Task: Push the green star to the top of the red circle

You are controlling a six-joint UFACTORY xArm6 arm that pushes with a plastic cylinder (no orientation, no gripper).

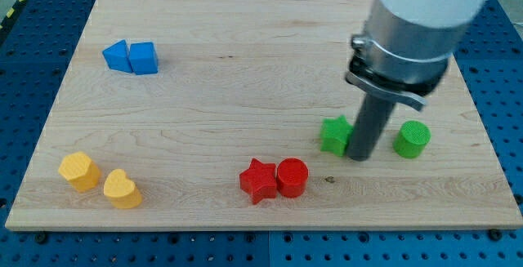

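A: Where is the green star (pixel 335 134)?
B: On the wooden surface (pixel 245 95), up and toward the view's right from the red circle (pixel 292 176), clearly apart from it.

A: And my tip (pixel 359 156)?
B: Just beside the green star on its right-hand side in the view, touching or nearly so; I cannot tell which. It stands between the star and a green cylinder (pixel 412 139).

A: Any fingers, apart or together?
B: None; the arm ends in a plain dark rod.

A: What sits near the red circle?
B: A red star (pixel 259 180) touches its left side. Two yellow blocks (pixel 80 171) (pixel 121 189) lie far to its left, and two blue blocks (pixel 118 55) (pixel 143 57) touch each other far up and left.
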